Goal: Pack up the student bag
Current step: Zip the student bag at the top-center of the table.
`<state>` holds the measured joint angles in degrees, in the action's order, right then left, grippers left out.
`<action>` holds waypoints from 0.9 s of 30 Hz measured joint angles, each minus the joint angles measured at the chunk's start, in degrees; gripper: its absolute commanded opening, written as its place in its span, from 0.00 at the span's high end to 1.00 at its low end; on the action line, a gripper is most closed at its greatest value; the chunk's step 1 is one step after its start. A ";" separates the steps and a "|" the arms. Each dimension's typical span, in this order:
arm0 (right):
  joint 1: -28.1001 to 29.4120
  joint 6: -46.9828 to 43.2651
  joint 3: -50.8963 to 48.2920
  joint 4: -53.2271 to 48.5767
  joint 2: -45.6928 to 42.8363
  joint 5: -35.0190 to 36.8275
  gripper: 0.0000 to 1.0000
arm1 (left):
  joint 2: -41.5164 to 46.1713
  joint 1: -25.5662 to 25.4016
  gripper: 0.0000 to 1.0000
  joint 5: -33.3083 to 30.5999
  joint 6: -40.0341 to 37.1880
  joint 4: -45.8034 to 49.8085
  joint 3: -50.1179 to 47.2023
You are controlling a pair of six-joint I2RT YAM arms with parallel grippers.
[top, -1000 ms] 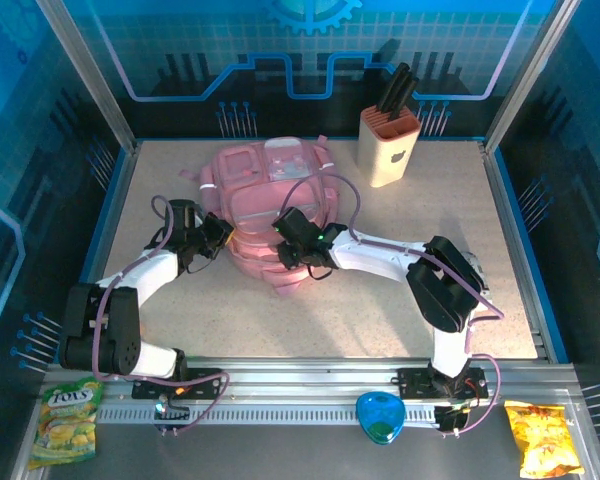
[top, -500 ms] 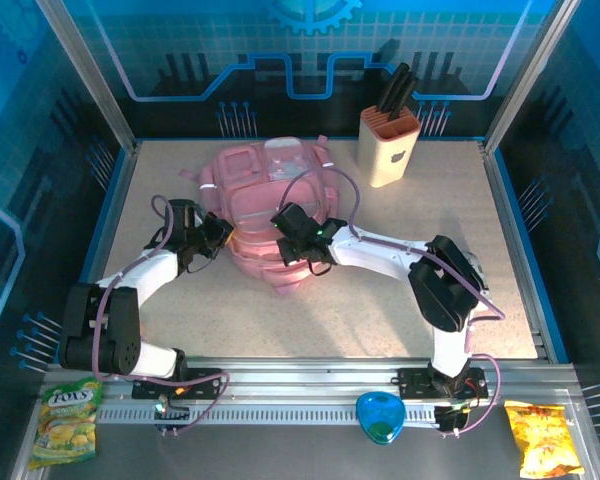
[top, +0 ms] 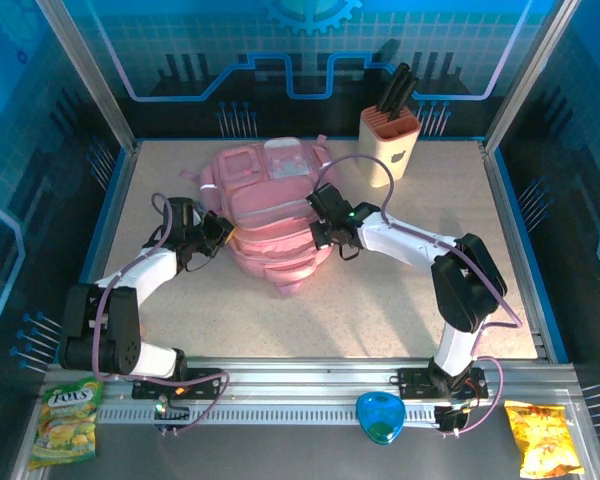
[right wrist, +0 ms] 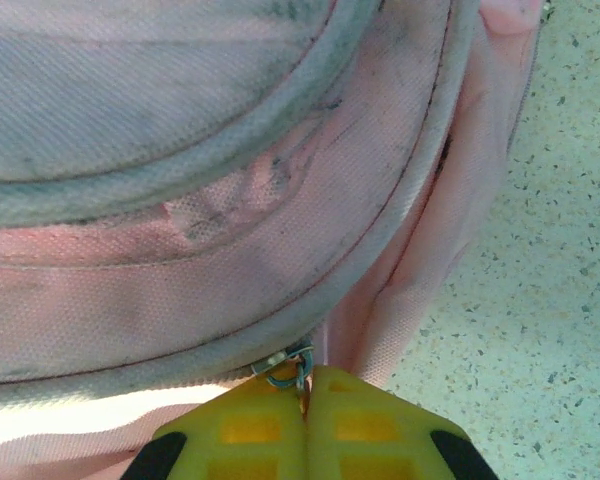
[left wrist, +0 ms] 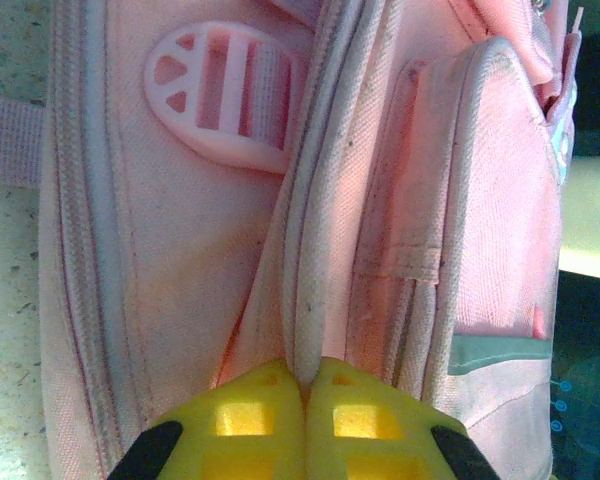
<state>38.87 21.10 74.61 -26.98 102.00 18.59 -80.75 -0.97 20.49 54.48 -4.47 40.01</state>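
Unzip step: left hand [left wrist: 305, 378] pinches piped seam [left wrist: 298, 290] of soft pink fabric backpack [top: 265, 210], right hand [right wrist: 306, 388] pinches small metal zip pull [right wrist: 289, 366]; next, likely drag it along track, left anchoring

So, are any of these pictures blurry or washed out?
Top external: sharp, evenly lit, blue cast around edges. Left wrist: the yellow left pincer at bottom is soft; the student bag glows warm. Right wrist: glare bleaches the fabric at lower left.

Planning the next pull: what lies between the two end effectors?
Just the student bag. In the top view, the left end effector pinches one side of it and the right end effector pinches the opposite side.
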 measured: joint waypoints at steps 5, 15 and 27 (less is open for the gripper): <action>0.11 0.72 -3.04 1.84 -1.79 -1.51 1.00 | -2.16 0.02 1.00 0.33 -0.96 1.86 2.19; 7.13 1.99 -9.44 5.99 -6.43 -9.70 1.00 | -6.62 2.03 0.69 -2.73 -4.07 5.46 10.16; 12.46 4.87 1.68 9.07 4.39 -17.90 1.00 | 10.47 4.37 0.56 -5.73 1.79 14.49 7.21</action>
<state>51.33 25.98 76.29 -17.91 106.39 0.69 -70.28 3.40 14.76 56.27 10.02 47.22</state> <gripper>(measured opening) 0.063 0.431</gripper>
